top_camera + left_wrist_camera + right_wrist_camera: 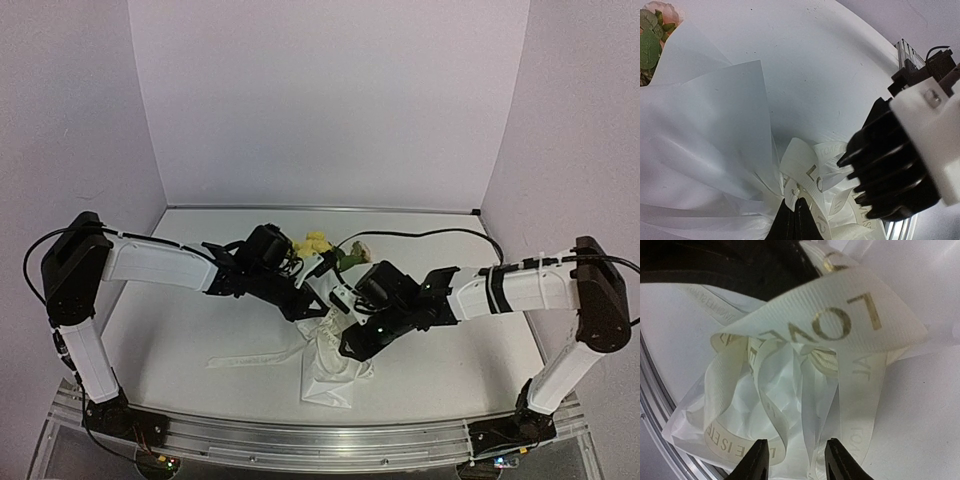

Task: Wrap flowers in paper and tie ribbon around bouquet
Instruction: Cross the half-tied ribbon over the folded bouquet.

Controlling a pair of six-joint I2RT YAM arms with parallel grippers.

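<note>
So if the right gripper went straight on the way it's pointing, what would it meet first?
Most likely the ribbon: one of its printed loops lies right ahead of the right gripper, between its open fingers, with the bunched paper just behind it. Depth is hard to judge from the wrist view.

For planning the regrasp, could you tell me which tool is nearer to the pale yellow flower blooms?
Left. The left tool is shut at the waist of the white paper wrap, close to the yellow blooms; the right tool is open farther down, over the cream fabric ribbon.
</note>
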